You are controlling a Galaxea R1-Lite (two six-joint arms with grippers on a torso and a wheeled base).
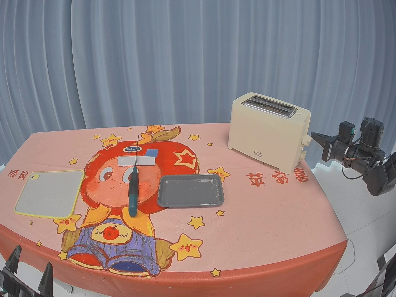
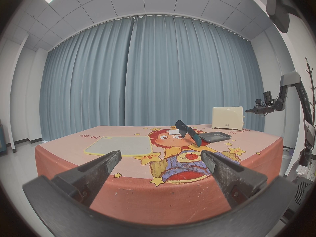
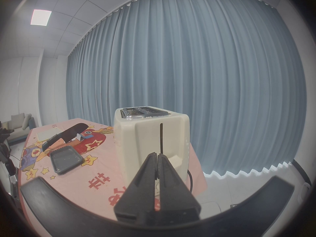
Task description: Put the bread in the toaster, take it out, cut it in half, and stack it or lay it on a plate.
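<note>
The bread is hard to place for sure. A brownish strip (image 1: 269,108) down in the slots of the toaster (image 1: 264,137) is probably it, mostly hidden by the slot walls. The right jaws, pressed shut on nothing, sit just off the toaster's end face, with the lever slot (image 3: 161,134) straight ahead of their tips. Shut, they likely serve as one blunt pusher for the lever, whose knob they cover in the right wrist view. The left jaws stand wide apart and empty, low at the bench (image 1: 264,227) edge. Beyond them lie the cutting board (image 1: 50,193), knife (image 1: 133,194) and tray (image 1: 190,191) — apparently ready for cutting and plating.
</note>
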